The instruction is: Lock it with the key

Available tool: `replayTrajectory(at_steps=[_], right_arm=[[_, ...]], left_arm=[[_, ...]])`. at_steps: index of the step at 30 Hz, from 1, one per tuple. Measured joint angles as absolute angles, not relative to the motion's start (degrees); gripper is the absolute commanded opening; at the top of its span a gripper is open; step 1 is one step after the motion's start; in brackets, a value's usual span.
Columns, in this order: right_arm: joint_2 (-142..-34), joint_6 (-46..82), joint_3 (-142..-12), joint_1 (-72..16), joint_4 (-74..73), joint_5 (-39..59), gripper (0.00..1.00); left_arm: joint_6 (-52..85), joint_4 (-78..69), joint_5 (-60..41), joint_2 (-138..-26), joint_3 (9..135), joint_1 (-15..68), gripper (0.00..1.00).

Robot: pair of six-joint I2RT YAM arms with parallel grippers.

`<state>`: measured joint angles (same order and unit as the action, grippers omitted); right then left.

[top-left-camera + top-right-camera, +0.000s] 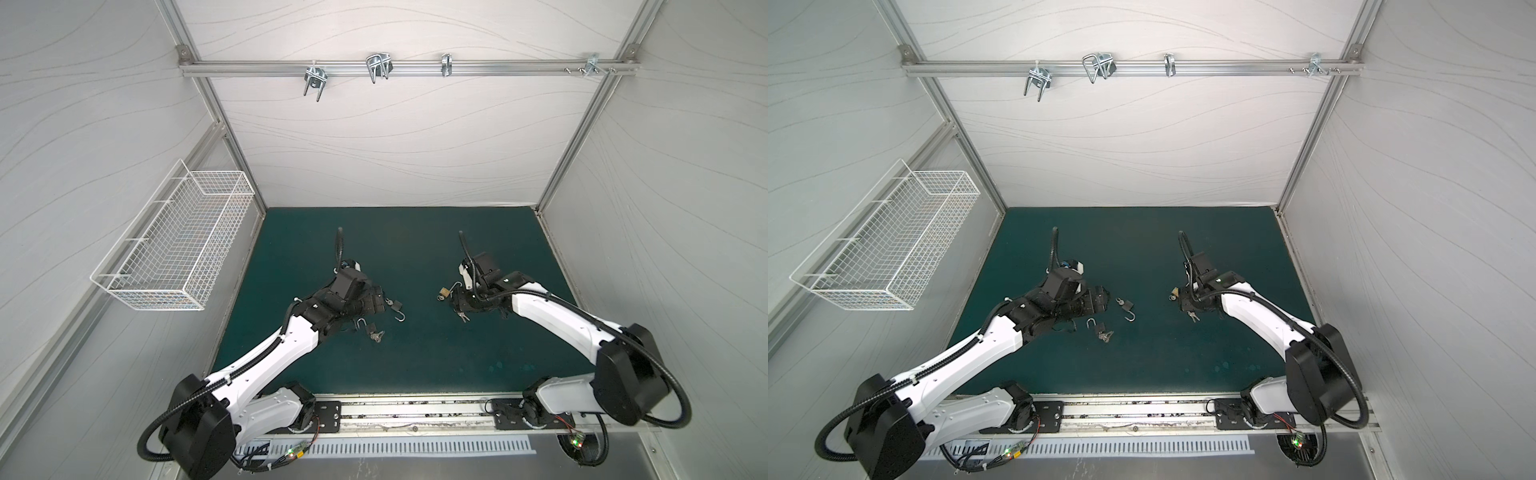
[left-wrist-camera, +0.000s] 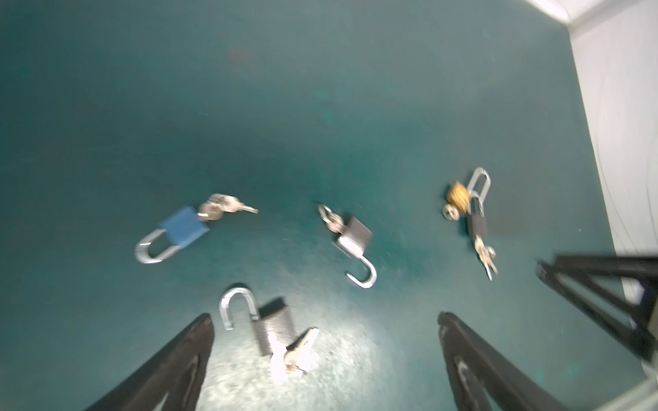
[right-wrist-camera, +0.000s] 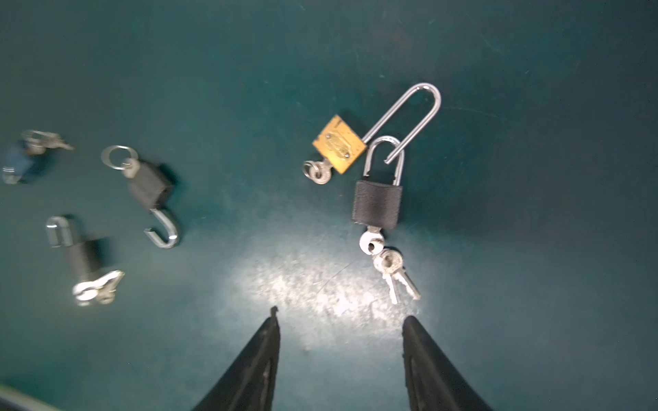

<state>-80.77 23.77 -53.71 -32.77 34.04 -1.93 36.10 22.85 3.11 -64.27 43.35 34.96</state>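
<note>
Several padlocks with keys lie on the green mat (image 1: 415, 365). A brass padlock (image 3: 338, 144) with a long shackle overlaps the shackle of a black padlock (image 3: 377, 204). A key sits in the black padlock and two more keys (image 3: 395, 274) hang from it. My right gripper (image 3: 341, 316) hovers just short of those keys, jaws apart and empty. My left gripper (image 2: 324, 316) stands wide open over a grey padlock (image 2: 274, 327) with a raised shackle and keys (image 2: 295, 352). Both grippers show in both top views, left (image 1: 376, 301) and right (image 1: 1183, 305).
Another grey padlock (image 2: 352, 235) with its shackle swung open and a blue padlock (image 2: 183, 229) with keys lie farther out on the mat. A white wire basket (image 1: 174, 245) hangs on the left wall. Metal hooks (image 1: 378, 66) sit on the back rail.
</note>
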Motion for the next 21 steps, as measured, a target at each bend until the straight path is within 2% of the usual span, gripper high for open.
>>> replayTrajectory(at_steps=[10,18,21], right_arm=[[-90.1,26.7,-60.8,-34.7,34.9,-3.2,0.45],[-96.6,35.9,-63.8,-36.3,33.8,-4.1,0.48],[-98.2,37.8,-64.2,-36.3,33.5,-4.1,0.52]], left_arm=[[37.5,17.0,-1.7,-67.7,42.3,38.4,0.99],[40.3,16.1,-3.5,-63.8,39.0,33.0,0.99],[40.3,16.3,-3.6,-62.0,38.8,31.7,0.99]])
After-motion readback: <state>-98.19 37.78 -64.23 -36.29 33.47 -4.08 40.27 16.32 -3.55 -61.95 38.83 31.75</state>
